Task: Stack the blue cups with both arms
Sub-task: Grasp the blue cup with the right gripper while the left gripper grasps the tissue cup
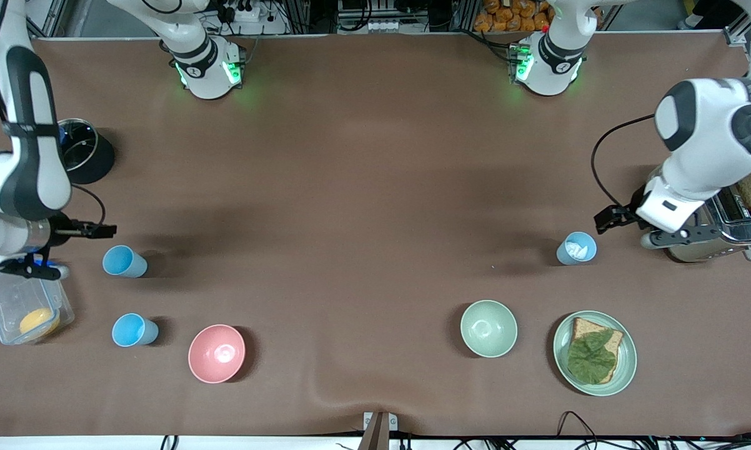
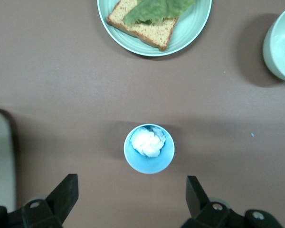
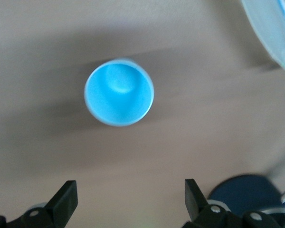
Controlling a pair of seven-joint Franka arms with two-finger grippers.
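The brown worktop carries everything. The right arm leans in at its own end, and the left arm bends over a chrome toaster that holds a slice of bread.

A green plate with bread and a leaf sits toward the left arm's end, nearer the front camera than the toaster. Beside it stands the pale green bowl; the pink bowl sits toward the right arm's end. A clear plastic container with something yellow inside lies at the right arm's end, and a black pot stands farther back.

Three blue cups stand upright and apart. Two empty sky-blue cups sit toward the right arm's end, one farther from the front camera than the other. A paler cup with something white inside stands just beside the toaster.

The right claw hangs over bare worktop beside the farther sky-blue cup, fingers spread wide and holding nothing. The left claw hovers by the paler cup, its fingers likewise apart and empty.
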